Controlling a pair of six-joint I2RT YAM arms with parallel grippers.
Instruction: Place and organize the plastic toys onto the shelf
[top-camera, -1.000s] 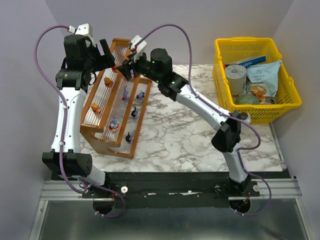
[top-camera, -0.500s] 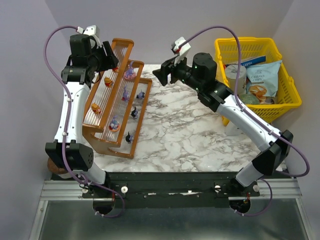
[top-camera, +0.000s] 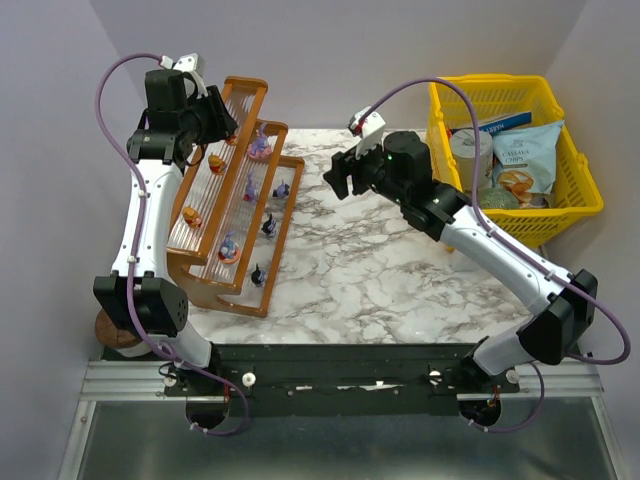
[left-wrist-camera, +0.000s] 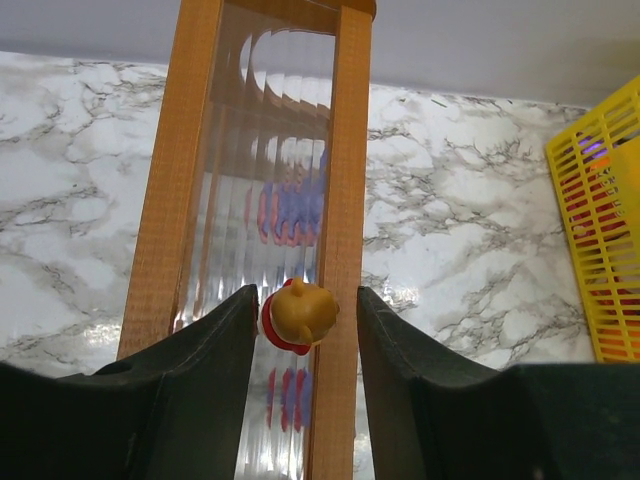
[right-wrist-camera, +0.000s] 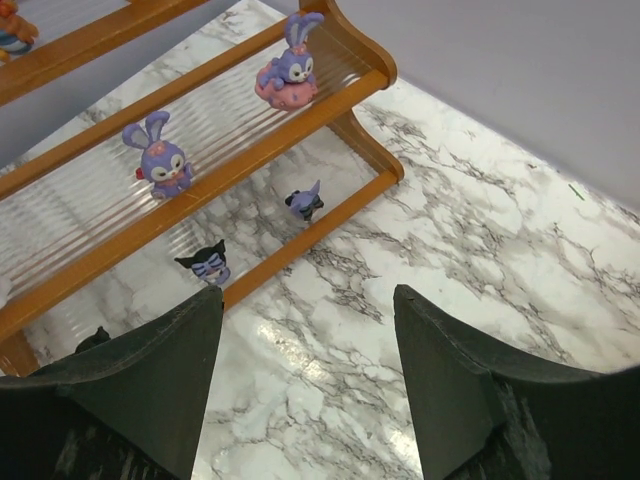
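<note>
- Overhead, my left claw hangs at the far end of the shelf. An orange toy sits on the top tier just under its fingers. My right claw hovers above the marble table, with the shelf ahead of it and the yellow basket well behind it.
- From my left wrist, the orange toy stands on the ribbed top tier, right between my left fingers. The jaws are partly apart, with a sliver of gap on the toy's right side. I cannot tell whether the other finger touches it.
- From my right wrist, the jaws are spread wide with nothing between them. Two purple rabbits sit on the middle tier, ahead and to the left. Two dark figurines stand on the lowest tier, nearer my fingertips.
</note>
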